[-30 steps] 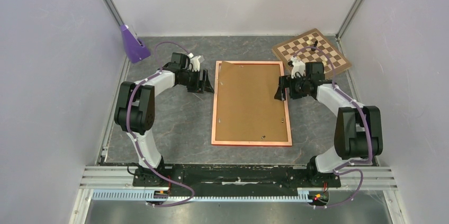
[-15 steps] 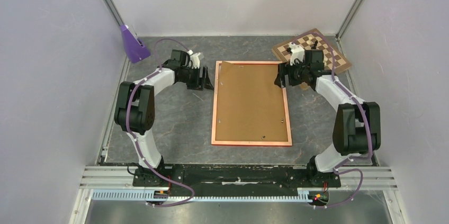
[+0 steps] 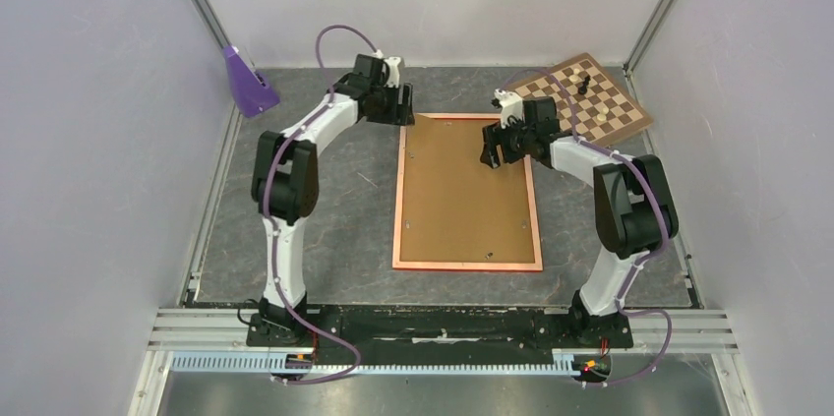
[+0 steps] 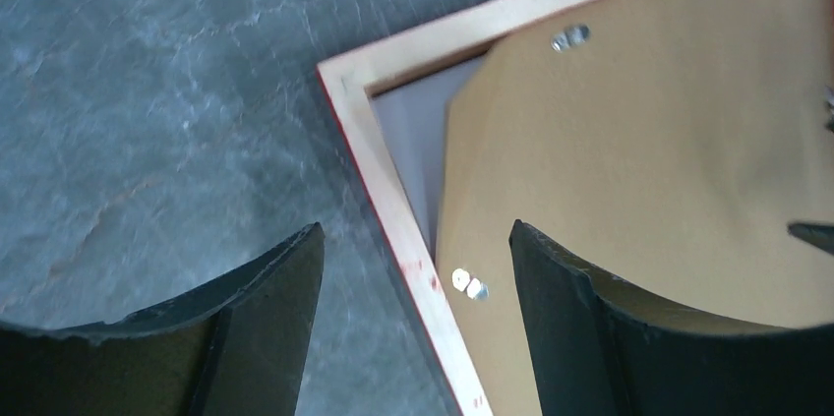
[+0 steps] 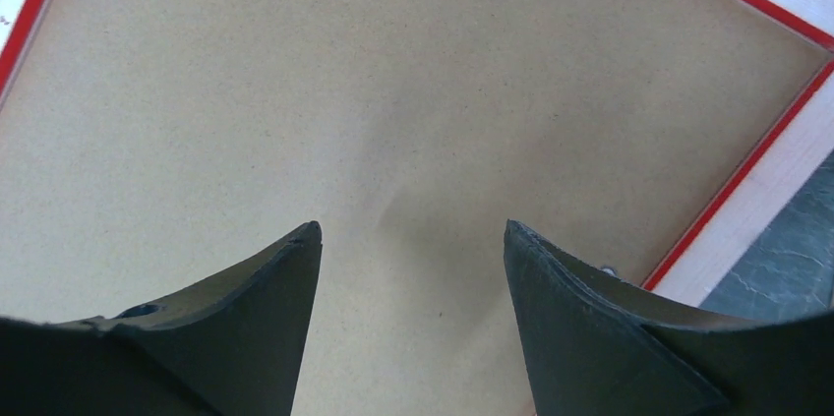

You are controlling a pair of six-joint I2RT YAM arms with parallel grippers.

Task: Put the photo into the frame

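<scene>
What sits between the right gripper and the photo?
The brown backing board, in the right wrist view; the photo shows only as white at the frame corner, left wrist view.

In the top view the frame (image 3: 467, 266) lies at the centre of the table (image 3: 334, 219), with the backing board (image 3: 462, 190) inside it, over the photo (image 4: 413, 141). The left gripper (image 3: 404, 107) is at the frame's upper left corner, and the right gripper (image 3: 491, 148) is over the board's upper right part. A chessboard (image 3: 615, 111) sits at upper right, a wedge (image 3: 246, 82) at upper left.
</scene>
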